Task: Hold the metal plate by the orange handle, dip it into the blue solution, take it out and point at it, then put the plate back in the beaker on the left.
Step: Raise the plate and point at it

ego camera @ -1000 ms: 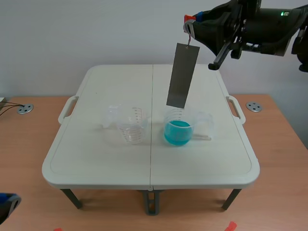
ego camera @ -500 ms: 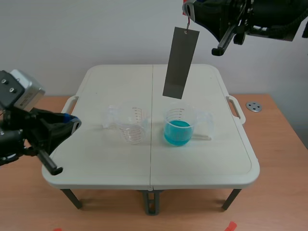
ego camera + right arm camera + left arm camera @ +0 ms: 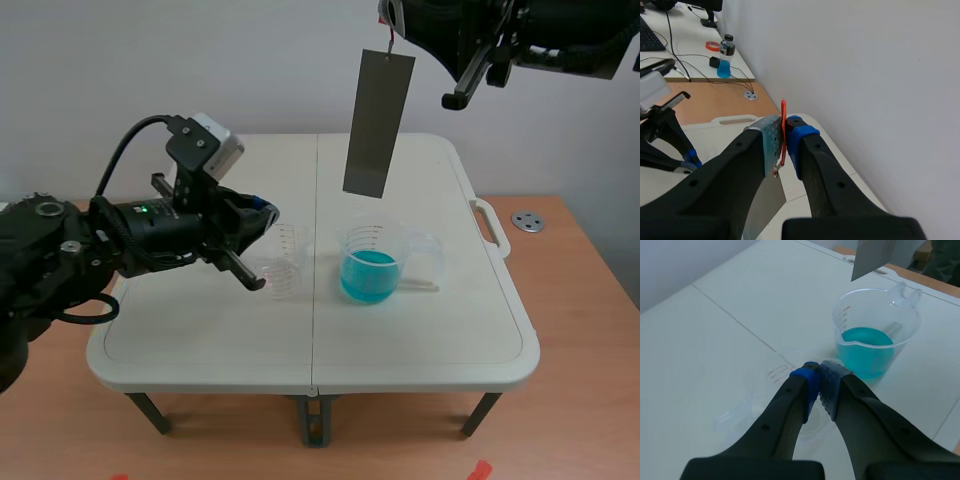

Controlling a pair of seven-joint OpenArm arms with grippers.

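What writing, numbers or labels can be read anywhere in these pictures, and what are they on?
No text can be read as words or numbers.
Red measuring marks on the beaker of blue solution: too small and blurred to read.
Red measuring marks on the empty beaker: too small and blurred to read.
Label on the bottle on the far desk: too small to read.
Metal plate: no writing shows on it.

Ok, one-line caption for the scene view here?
Right gripper holds the metal plate high above the blue-solution beaker; shut left gripper hovers by the empty beaker.
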